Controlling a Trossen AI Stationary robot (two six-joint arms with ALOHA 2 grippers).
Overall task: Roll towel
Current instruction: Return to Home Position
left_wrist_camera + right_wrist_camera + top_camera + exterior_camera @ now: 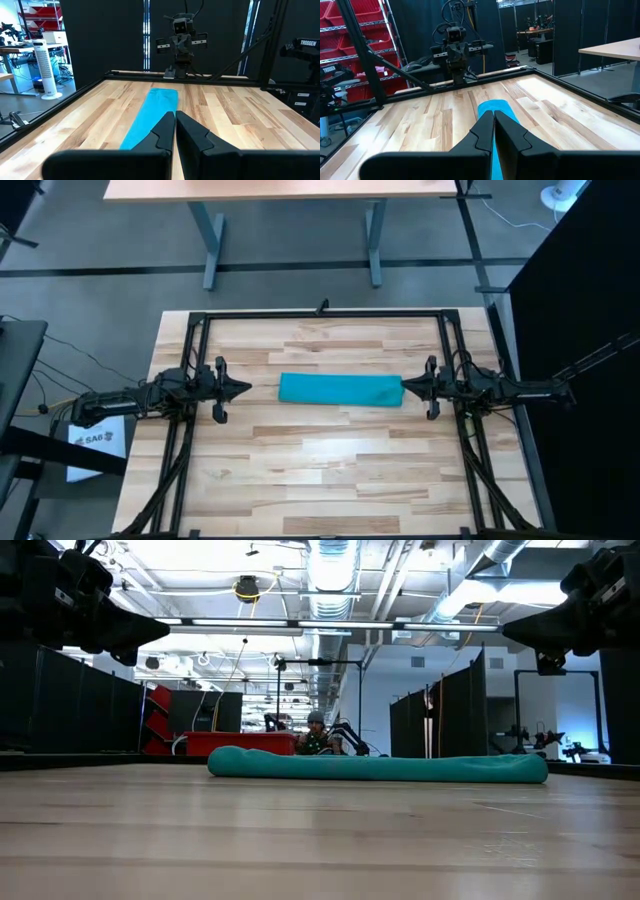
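Teal thin-cloth towel (340, 390) lies fully rolled between the left gripper (246, 389) and right gripper (404, 388), both closed and empty, already drawn back and at rest.

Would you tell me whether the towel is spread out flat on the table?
No, the towel lies as a long rolled tube on the table.

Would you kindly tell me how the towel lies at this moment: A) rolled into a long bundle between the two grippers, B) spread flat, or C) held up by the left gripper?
A: the towel lies as a long roll on the table, with the left gripper and right gripper shut and raised at its ends.
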